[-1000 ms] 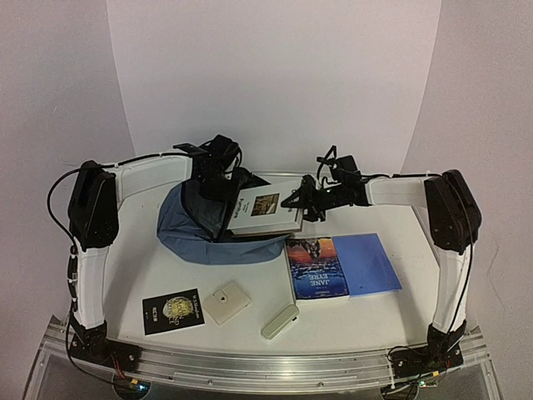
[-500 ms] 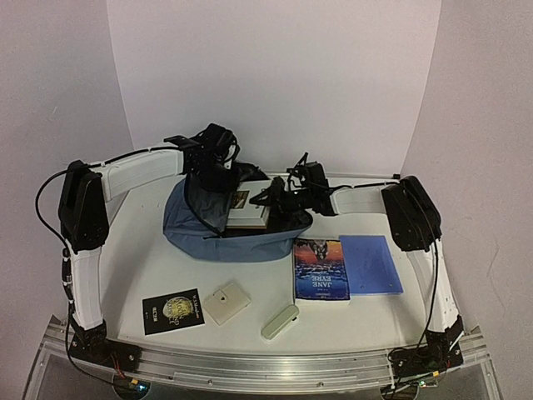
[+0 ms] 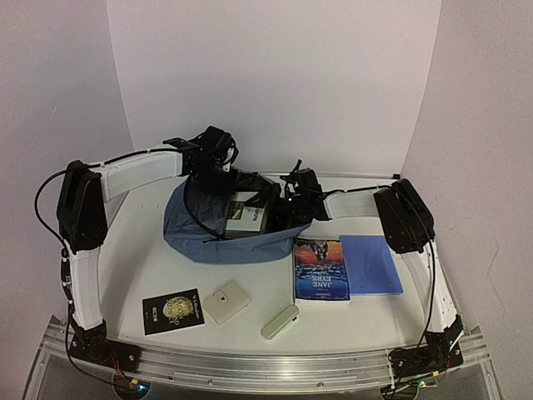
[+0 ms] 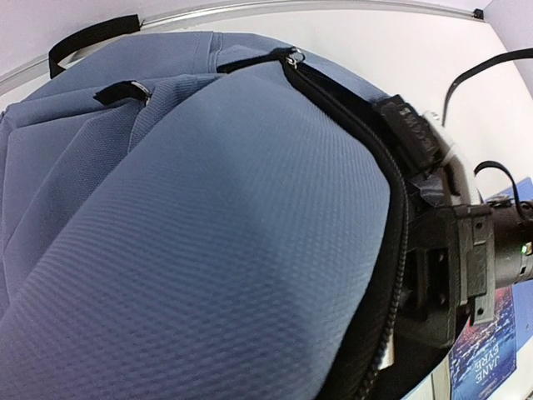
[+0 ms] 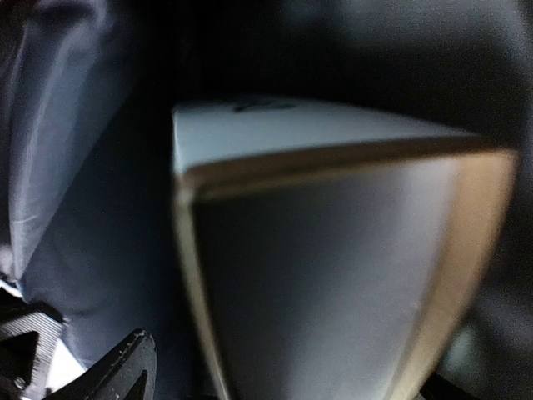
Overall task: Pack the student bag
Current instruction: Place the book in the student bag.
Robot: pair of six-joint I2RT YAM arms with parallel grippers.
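Top external view: a black booklet (image 3: 172, 310) has gold print too small to read. The left gripper (image 3: 218, 167) pinches the raised rim of the bag (image 3: 241, 246) at the table's far middle, while the right gripper (image 3: 279, 200) is spread around a white book (image 3: 246, 212) in its mouth. A paperback (image 3: 320, 268) titled "JANE EYRE" lies beside a blue notebook (image 3: 371, 263) on the white table (image 3: 141, 250), between pale walls (image 3: 275, 75).
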